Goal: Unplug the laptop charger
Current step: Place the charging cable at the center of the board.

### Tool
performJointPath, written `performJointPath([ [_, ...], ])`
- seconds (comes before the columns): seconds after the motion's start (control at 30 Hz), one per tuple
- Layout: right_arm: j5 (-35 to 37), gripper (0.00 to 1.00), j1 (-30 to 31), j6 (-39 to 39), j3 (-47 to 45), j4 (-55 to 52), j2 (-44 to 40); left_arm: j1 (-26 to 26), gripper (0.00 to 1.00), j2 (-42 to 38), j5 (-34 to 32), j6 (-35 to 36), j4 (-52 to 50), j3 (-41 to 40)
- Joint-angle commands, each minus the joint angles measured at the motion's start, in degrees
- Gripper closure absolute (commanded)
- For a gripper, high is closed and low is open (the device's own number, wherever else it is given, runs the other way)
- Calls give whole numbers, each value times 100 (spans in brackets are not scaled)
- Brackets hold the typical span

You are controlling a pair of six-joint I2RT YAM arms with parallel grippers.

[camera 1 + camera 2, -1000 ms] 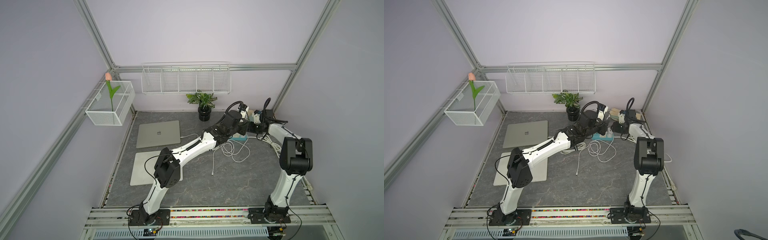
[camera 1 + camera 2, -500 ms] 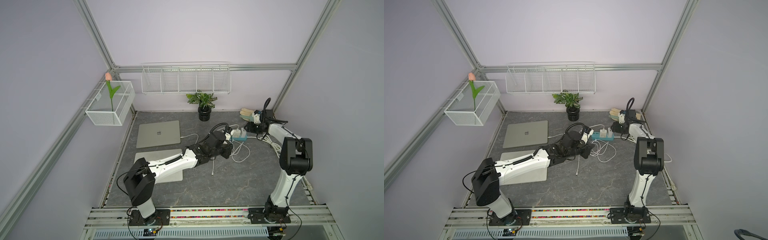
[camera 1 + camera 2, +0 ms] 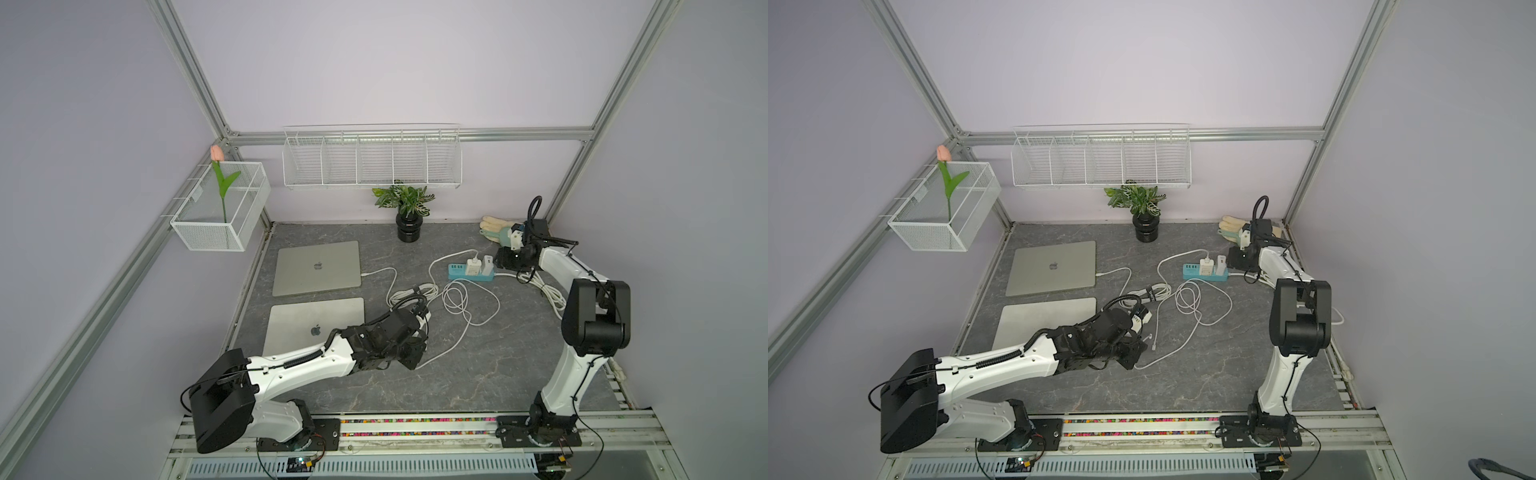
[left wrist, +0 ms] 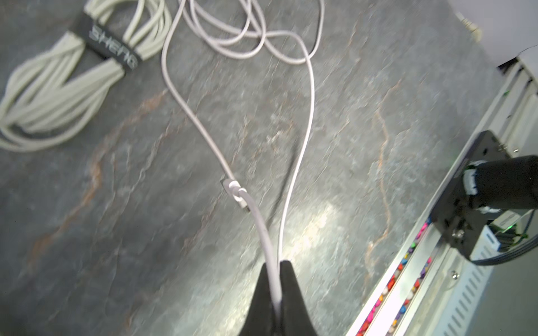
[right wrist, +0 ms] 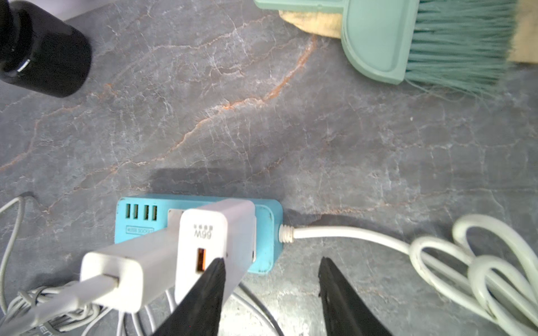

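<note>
My left gripper is pinched fully closed on a thin white cable, which comes out between the fingers. In both top views this gripper hangs low over the counter, just right of the near laptop.

From there the cable trails across the counter, through a few loose loops, and on to its loose far end. The charger stands plugged into the blue strip at the back right.

A connector shows just past the left fingertips. The wrist view is blurred there, and I cannot tell whether it is the held cable's own end.

My right gripper is roughly half open with nothing between the fingers. It hovers at the strip's cord end. One finger overlaps the 66W brick in the right wrist view, and I cannot tell if they touch. The charger sits beside that brick, its cable leaving from the front.

A strapped cord bundle lies near the loops. A green brush rests behind the strip.
</note>
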Motion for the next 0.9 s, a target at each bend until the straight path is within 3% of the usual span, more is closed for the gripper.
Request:
performJointPath([
  [0.0, 446, 45, 153, -181, -150, -874, -218, -6, 100, -176, -365, -225, -177, -141],
  [0.13, 476, 44, 260, -227, -114, -997, -288, -6, 100, -22, -1301, -226, 62, -26],
  [0.33, 648, 44, 337, -229, 16, -1024, -350, 34, 100, 769, -1490, 175, 512, 593],
  [0.37, 651, 43, 346, -233, 105, -1089, -314, 37, 97, 837, -1534, 192, 577, 635],
  [0.43, 638, 43, 392, -246, 320, -1253, -231, 38, 67, 895, -1730, 187, 667, 691],
  [0.57, 672, 43, 498, -222, 554, -1306, -188, 76, 26, 722, -2253, 238, 771, 699],
  [0.87, 842, 43, 657, -220, 1434, -1564, 461, 389, 23, 297, -2515, 502, 1099, 544],
])
